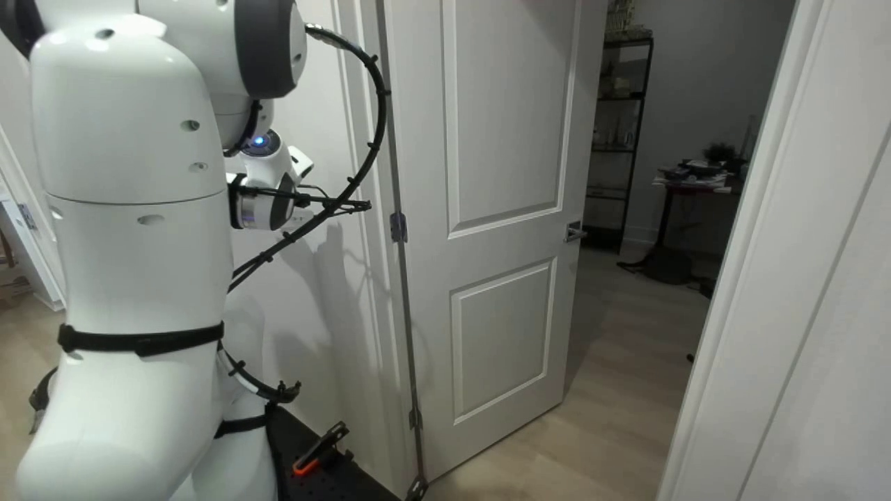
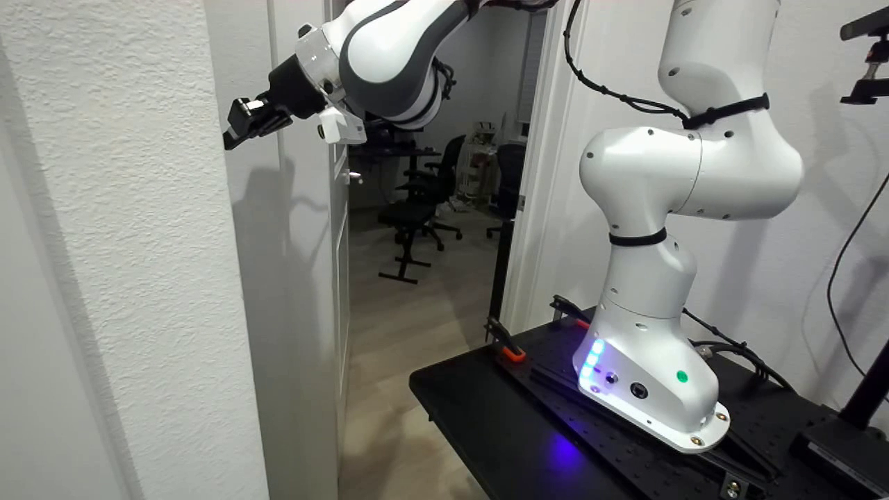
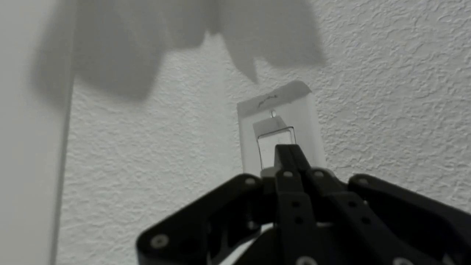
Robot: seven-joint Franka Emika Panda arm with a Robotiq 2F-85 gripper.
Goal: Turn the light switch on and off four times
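The gripper is standing fully closed, its two fingers lying flush together and gripping nothing, so it is seemingly serving as a blunt prodder. In the wrist view its tips are overlapping the light switch, a broad rocker sitting in a wall plate; whether they are touching it or hanging just short is not showing clearly. Around the plate a textured wall is spreading, with a shadow, probably the robot's own, falling above. In an exterior view the arm is ending right at the edge of a wall corner, and the switch is not showing there. Farther out, a door is standing ajar onto a dim room. As for progress, the tool is looking placed for a press, but nothing is counting the flips: how many of the four rounds are done, what is remaining, and whether the rocker is sitting on or off, none of the views are revealing.
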